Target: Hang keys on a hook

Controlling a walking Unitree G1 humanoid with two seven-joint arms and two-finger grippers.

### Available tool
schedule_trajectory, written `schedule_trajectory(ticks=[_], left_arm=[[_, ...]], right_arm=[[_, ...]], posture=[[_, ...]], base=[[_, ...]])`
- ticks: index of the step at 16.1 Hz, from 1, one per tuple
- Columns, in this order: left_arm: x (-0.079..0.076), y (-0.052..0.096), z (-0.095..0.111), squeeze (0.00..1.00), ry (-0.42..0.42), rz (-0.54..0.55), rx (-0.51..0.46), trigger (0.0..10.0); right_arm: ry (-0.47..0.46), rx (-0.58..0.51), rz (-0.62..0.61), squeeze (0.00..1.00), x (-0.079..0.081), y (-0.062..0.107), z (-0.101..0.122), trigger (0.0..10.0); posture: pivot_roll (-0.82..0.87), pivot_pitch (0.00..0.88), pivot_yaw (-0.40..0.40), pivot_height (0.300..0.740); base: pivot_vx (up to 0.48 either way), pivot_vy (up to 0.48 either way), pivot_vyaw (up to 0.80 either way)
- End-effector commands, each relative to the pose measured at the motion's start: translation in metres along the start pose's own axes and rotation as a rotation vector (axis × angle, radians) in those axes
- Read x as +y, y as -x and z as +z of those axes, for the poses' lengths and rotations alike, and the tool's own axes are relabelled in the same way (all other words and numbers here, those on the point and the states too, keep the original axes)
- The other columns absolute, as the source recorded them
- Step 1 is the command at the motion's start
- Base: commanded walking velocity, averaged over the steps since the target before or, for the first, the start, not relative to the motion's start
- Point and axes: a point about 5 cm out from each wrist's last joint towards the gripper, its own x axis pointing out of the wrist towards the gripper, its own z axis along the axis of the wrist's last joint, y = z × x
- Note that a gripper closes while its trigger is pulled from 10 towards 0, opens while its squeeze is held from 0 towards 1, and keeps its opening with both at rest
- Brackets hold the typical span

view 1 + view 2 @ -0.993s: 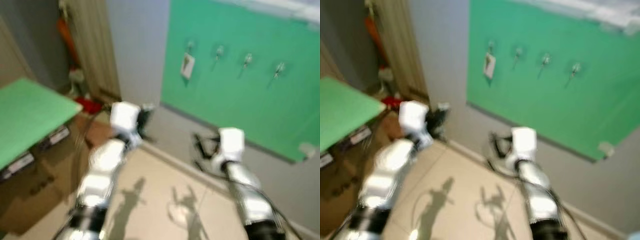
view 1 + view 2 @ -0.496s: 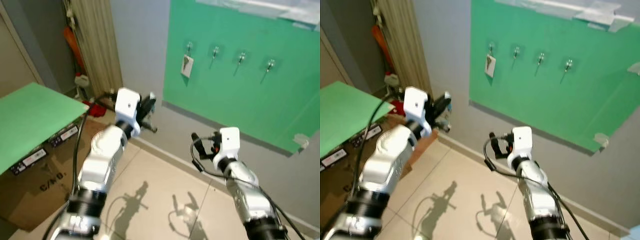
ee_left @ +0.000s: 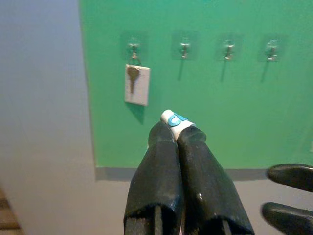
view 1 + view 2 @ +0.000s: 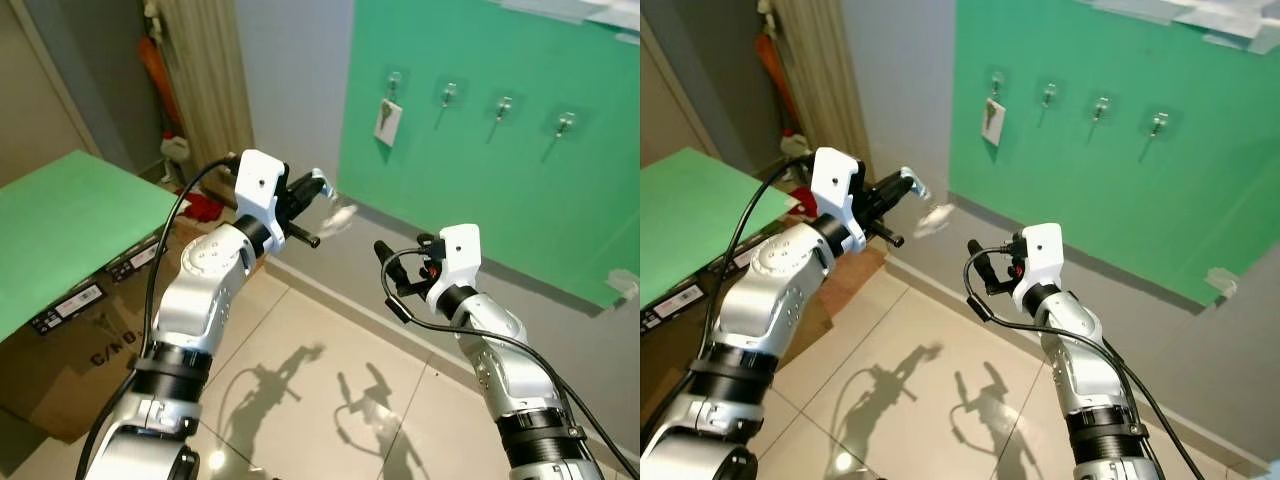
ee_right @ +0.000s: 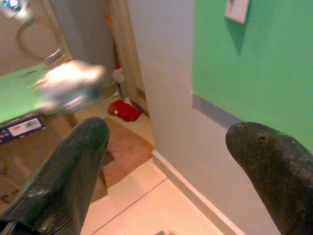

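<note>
The landmark is the smooth matte green wall panel (image 4: 480, 150), fixed to a pale grey wall and carrying a row of four small clear adhesive hooks with metal prongs (image 3: 184, 47). On the hook at the panel's left end hangs a flat white rectangular tag with a dull metal key (image 3: 136, 84) lying against it. The left pincer (image 3: 177, 128) is raised in front of the panel and below the hook row, its two long, glossy black fingers (image 3: 156, 171) clenched together on a small white key fob with blue markings (image 3: 174, 120) that pokes out at their tips; in the head views a pale blurred object (image 4: 338, 215) dangles from that pincer, out in the air short of the panel and lower than the hooks. The right pincer (image 4: 382, 250) is held lower, near the panel's bottom edge, with its rounded black fingers (image 5: 73, 171) spread wide apart and nothing between them. Left of the panel stand a ribbed beige door frame (image 4: 205, 70), a flat green-topped counter (image 4: 60, 230) and a brown cardboard box (image 4: 80, 350) on the glossy beige tiled floor (image 4: 300, 400).
</note>
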Motion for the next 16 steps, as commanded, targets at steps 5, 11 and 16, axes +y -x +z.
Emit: schedule_trajectory(ticks=[5,11,16], left_arm=[[0.009,-0.006,0.012,0.00,-0.007,-0.134,0.020,0.0],[0.007,-0.005,0.020,0.00,0.026,-0.324,0.035,0.0],[0.018,-0.016,0.036,0.00,-0.030,-0.349,0.037,0.0]], right_arm=[[-0.035,-0.034,0.132,0.00,0.012,-0.004,0.023,10.0],[-0.062,-0.035,0.248,0.00,0.017,-0.003,0.037,10.0],[-0.078,-0.029,0.332,0.00,0.023,0.002,0.047,10.0]], posture=[[0.02,0.000,0.017,0.740],[0.02,0.000,0.024,0.740],[0.02,0.000,0.028,0.740]], base=[[0.000,0.000,0.00],[0.000,0.000,0.00],[0.000,0.000,0.00]])
